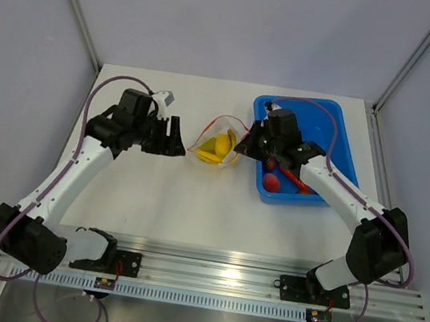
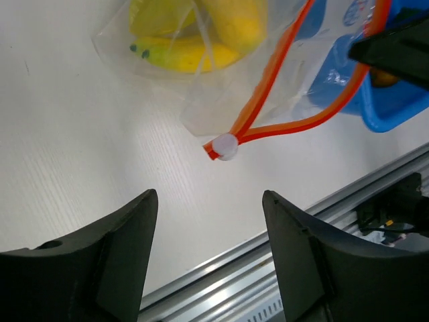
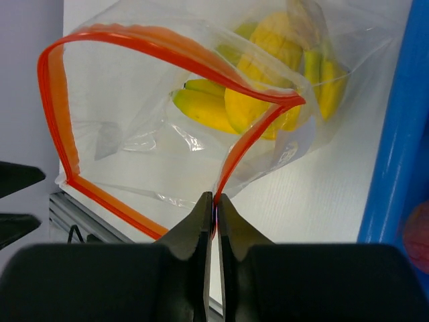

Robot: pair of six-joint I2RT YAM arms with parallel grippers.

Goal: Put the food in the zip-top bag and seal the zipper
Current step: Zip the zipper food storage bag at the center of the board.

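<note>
The yellow banana lies inside the clear zip-top bag on the table, left of the bin. In the right wrist view the banana shows through the plastic and the bag's mouth gapes open, its orange-red zipper forming a wide loop. My right gripper is shut on the zipper strip at the mouth's right end, also seen from above. My left gripper is open and empty, just left of the bag. The zipper's white slider sits a little ahead of the left fingers.
A blue plastic bin stands right of the bag, holding a red tomato and a long red pepper. The bin's wall is close on the right of my right gripper. An aluminium rail runs along the near edge.
</note>
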